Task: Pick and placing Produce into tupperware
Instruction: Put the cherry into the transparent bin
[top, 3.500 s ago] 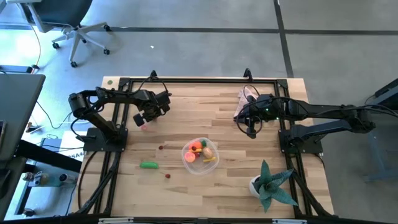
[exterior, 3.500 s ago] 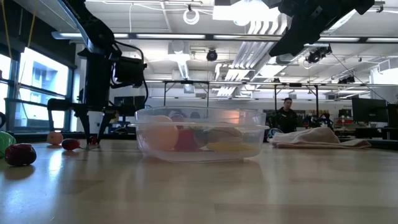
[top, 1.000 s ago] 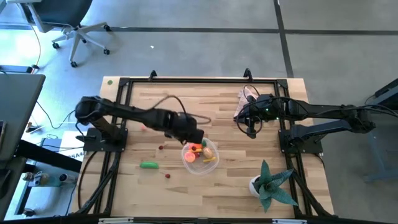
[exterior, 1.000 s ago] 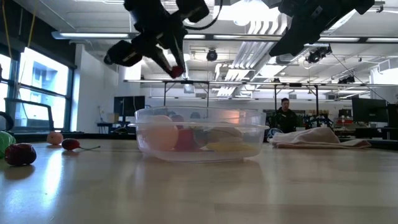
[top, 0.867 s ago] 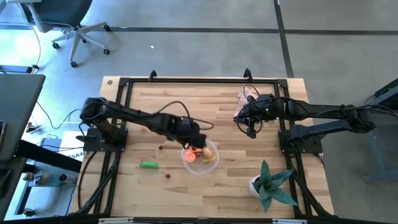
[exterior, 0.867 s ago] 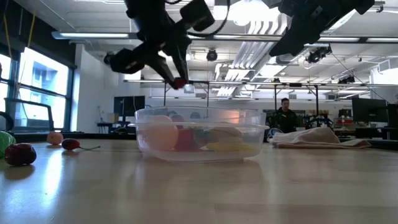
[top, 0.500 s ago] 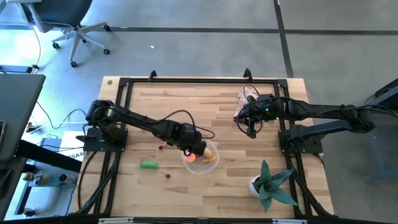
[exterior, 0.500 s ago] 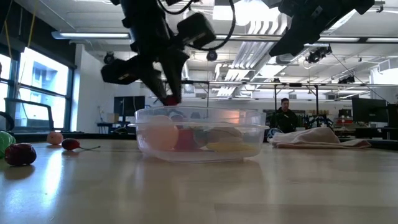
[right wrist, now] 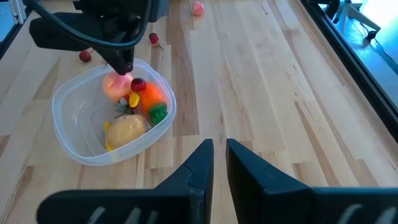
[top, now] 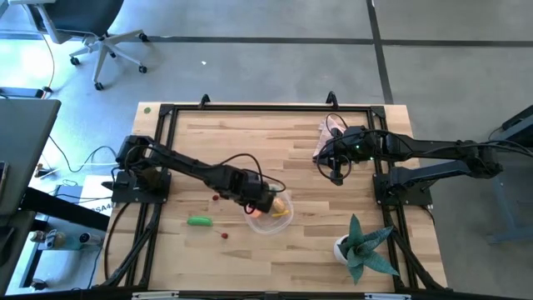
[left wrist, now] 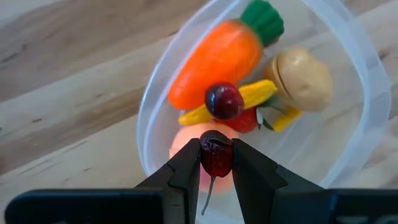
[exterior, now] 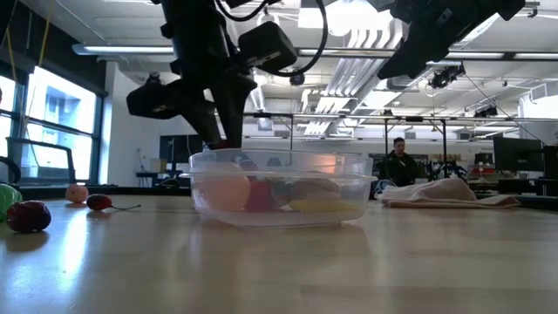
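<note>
L gripper (left wrist: 216,163) pinches small dark-red toy cherry (left wrist: 216,154) above clear shallow plastic tub (left wrist: 367,93), mid-table, w/ orange carrot (left wrist: 217,62) inside. R gripper (right wrist: 216,158) shut, empty, near pink cloth (top: 326,133).

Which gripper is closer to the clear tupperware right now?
Left. The left gripper hangs directly over the tupperware, its jaws shut on a red berry. The right gripper waits well off, beside the pink cloth.

I can read no text, label, brand, number or sign on the things near my fingers, only a few letters on a white thing on the floor beyond the table.
</note>
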Action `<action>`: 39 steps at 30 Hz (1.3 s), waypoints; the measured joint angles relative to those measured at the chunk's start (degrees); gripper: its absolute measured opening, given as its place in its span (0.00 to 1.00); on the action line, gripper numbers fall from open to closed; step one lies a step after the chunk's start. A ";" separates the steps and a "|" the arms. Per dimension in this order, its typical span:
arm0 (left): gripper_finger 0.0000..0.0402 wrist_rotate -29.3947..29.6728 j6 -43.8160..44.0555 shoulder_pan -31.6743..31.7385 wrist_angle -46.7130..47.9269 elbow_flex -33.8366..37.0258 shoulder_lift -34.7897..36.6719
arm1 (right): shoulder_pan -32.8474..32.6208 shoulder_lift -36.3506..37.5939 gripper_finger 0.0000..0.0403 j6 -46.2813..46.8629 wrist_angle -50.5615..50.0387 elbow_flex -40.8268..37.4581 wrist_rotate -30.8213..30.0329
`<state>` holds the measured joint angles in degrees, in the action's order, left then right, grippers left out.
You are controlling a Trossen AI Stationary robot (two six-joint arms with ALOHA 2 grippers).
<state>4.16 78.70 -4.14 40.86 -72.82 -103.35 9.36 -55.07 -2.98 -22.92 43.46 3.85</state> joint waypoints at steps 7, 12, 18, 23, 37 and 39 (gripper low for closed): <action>0.19 0.48 0.22 -0.02 -0.14 0.00 0.00 | 0.01 0.00 0.08 0.00 0.02 0.00 0.00; 0.19 0.85 0.22 0.00 -0.42 0.00 0.00 | 0.00 0.00 0.08 0.00 -0.01 0.00 -0.01; 0.19 1.07 0.24 0.00 -0.57 0.00 0.00 | 0.00 0.00 0.08 0.00 0.00 0.00 -0.01; 0.19 1.28 0.24 0.00 -0.77 0.00 0.02 | 0.01 0.00 0.08 -0.01 0.01 0.00 0.00; 0.21 2.15 0.26 0.00 -0.79 0.00 0.02 | 0.00 0.00 0.08 0.00 0.02 0.00 -0.02; 0.25 2.67 0.10 0.00 -0.79 0.00 0.02 | 0.00 0.00 0.08 0.00 0.01 0.00 -0.01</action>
<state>6.83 78.80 -4.14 40.07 -72.82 -103.33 9.35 -55.07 -2.98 -22.91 43.46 3.84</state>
